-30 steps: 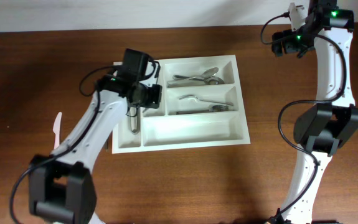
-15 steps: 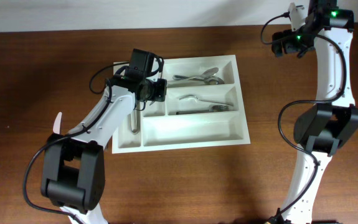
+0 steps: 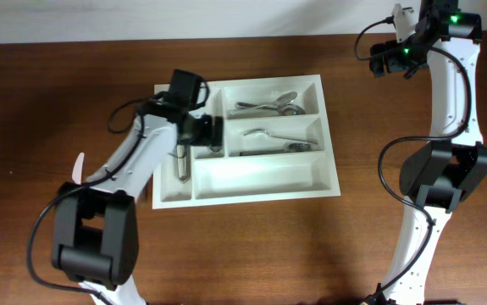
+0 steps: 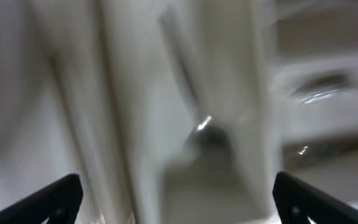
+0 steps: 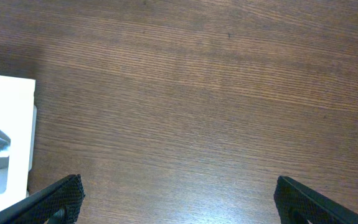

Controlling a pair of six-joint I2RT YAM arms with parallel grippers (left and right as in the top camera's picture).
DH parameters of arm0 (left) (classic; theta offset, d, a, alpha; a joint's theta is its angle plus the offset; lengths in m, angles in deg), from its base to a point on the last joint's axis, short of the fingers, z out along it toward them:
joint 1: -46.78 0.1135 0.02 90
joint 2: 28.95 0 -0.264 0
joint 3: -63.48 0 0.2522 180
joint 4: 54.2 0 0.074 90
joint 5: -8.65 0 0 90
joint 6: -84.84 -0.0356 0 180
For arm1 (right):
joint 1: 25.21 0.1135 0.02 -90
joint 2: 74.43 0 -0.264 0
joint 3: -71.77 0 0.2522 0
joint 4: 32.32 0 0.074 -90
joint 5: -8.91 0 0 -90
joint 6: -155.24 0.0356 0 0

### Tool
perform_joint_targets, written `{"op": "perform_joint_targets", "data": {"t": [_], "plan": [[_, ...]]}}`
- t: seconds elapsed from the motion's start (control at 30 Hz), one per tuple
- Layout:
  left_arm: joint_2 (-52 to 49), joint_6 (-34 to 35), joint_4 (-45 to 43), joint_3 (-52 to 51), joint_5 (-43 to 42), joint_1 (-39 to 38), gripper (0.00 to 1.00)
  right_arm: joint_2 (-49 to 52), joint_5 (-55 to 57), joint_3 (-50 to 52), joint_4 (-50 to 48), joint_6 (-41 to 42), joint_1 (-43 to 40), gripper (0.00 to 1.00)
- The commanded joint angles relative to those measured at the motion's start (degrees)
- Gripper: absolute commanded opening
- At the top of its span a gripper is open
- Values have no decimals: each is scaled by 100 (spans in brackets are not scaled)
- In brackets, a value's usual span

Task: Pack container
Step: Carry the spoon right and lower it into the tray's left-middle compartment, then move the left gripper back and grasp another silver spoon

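Gaping empty, left gripper (image 4: 179, 200) overhangs smooth white plastic container (image 3: 260, 176); right gripper (image 5: 179, 200) gapes too.

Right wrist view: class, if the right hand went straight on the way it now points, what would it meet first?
Most likely the bare wooden table, beside the container at the picture's left edge. The right hand is open, and nothing shows between it and the wood; the depth is unclear.

The left arm (image 3: 131, 159) and right arm (image 3: 467, 85) are white with black joints (image 3: 446, 174) and thin black cables (image 3: 380, 174). The right gripper (image 5: 179, 196) has black fingers (image 5: 60, 194).
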Motion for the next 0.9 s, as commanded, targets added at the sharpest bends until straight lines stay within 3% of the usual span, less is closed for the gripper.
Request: {"op": "perform_joint_targets", "data": {"t": [0.0, 0.2, 0.37, 0.47, 0.6, 0.7, 0.8, 0.87], "plan": [[866, 57, 778, 190, 98, 614, 99, -236, 28, -83, 2, 9, 4, 99], [1779, 50, 1867, 190, 247, 1331, 99, -236, 28, -83, 2, 9, 4, 98], [1878, -282, 2592, 155, 249, 1432, 97, -236, 28, -83, 2, 9, 4, 99], [1862, -527, 2594, -83, 450, 1438, 91, -236, 28, -83, 2, 9, 4, 99], [1858, -435, 2299, -560, 588, 1593, 89, -236, 28, -83, 2, 9, 4, 99], [1858, -435, 2020, -859, 570, 1709, 72, -236, 28, -83, 2, 9, 4, 99], [1851, -433, 1727, -1115, 573, 1755, 39, -236, 28, -83, 2, 9, 4, 99], [1821, -330, 1550, -1272, 573, 1755, 38, -236, 28, -83, 2, 9, 4, 99]]}}
